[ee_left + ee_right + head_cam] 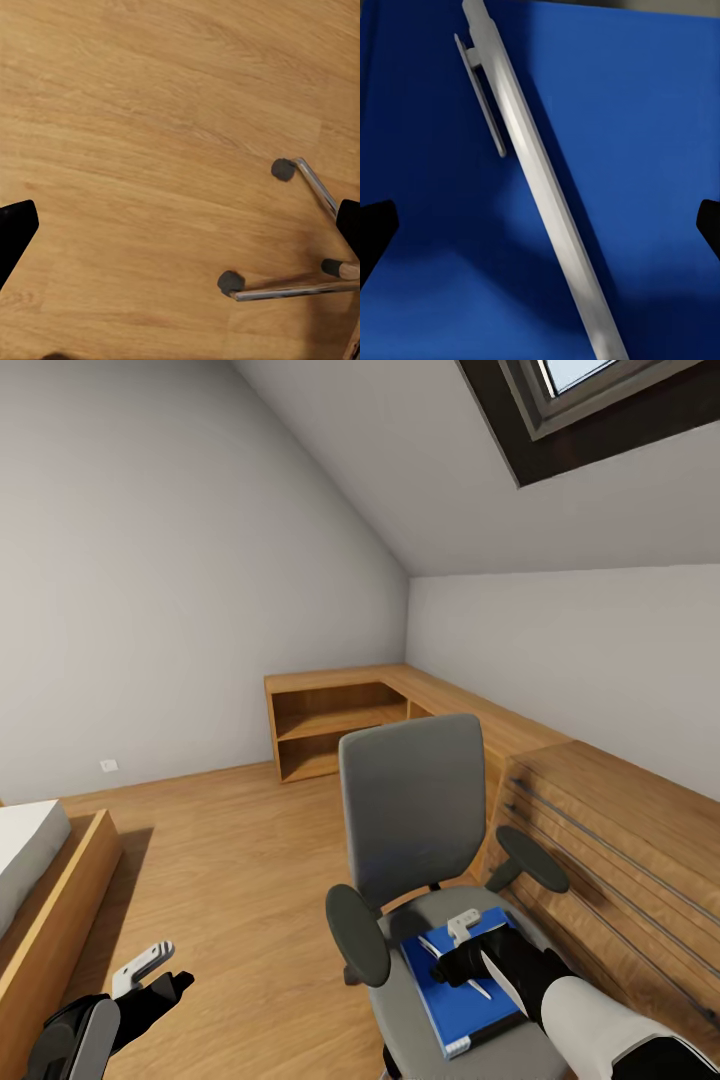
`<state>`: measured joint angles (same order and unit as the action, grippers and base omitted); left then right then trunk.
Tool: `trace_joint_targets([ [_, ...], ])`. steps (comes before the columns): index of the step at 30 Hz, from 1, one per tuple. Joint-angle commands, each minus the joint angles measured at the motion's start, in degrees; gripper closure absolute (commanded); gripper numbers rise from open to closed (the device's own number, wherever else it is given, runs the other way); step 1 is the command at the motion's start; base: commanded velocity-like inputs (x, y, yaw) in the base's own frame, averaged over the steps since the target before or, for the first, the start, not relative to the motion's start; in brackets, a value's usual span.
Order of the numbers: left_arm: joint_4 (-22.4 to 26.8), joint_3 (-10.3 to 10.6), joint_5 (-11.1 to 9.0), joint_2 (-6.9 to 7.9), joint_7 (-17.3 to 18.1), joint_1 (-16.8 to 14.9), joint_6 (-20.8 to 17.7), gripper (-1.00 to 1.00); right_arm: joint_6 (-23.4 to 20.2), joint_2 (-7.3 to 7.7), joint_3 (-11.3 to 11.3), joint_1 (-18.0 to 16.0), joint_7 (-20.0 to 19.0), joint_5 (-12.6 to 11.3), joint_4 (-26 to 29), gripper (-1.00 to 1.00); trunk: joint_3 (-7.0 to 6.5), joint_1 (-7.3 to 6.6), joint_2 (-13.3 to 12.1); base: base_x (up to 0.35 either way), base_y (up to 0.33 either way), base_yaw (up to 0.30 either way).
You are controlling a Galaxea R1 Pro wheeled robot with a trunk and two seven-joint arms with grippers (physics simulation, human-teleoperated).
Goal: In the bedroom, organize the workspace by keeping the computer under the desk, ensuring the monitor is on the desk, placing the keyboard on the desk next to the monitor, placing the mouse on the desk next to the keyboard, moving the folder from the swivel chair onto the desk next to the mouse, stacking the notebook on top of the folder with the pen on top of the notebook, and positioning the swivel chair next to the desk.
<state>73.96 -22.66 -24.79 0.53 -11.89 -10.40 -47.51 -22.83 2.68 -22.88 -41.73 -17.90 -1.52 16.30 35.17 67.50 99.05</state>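
**A:** Where are you in the job?

**B:** You're at the swivel chair (415, 810), right gripper (470, 960) low over the blue folder (462, 1005) on the seat, at about 5 o'clock in the head view. The white pen (536, 187) lies on the folder, between the fingertips (375, 232), which stand wide on either side and touch nothing. I'd judge this is the pen pick.

**A:** What does the next move need?

**B:** Come straight down, close across the barrel, and mind the clip so it doesn't roll away.

**A:** And the left gripper (150, 975)?

**B:** Idle at 7 o'clock, spread wide over the wood floor (135, 112), looking at the chair's chrome legs and casters (231, 282).

**A:** Anything you can't make out?

**B:** Your own wrist covers part of the folder, so I can't tell whether a notebook lies there.
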Motion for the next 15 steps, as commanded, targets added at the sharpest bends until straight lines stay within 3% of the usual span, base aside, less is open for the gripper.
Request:
trace_joint_targets([
  [1, 0.06, -0.02, -0.61, 0.0, -0.45, -0.04, -0.22, -1.0, -0.34, 0.06, -0.24, -0.02, -0.12, -0.15, 0.13, -1.0, 0.06, 0.0, 0.03, 0.0, 0.0, 0.0],
  [10, 0.07, -0.02, -0.61, 0.0, -0.46, -0.05, -0.22, -1.0, -0.36, 0.04, -0.24, -0.02, -0.12, -0.08, 0.1, -1.0, 0.06, 0.0, 0.03, 0.0, 0.0, 0.0],
  [15, 0.08, -0.02, -0.61, 0.0, -0.42, -0.03, -0.22, -1.0, -0.37, 0.04, -0.24, -0.02, -0.12, -0.07, 0.11, -1.0, 0.6, 0.65, 1.23, 0.0, 0.0, 0.0],
])
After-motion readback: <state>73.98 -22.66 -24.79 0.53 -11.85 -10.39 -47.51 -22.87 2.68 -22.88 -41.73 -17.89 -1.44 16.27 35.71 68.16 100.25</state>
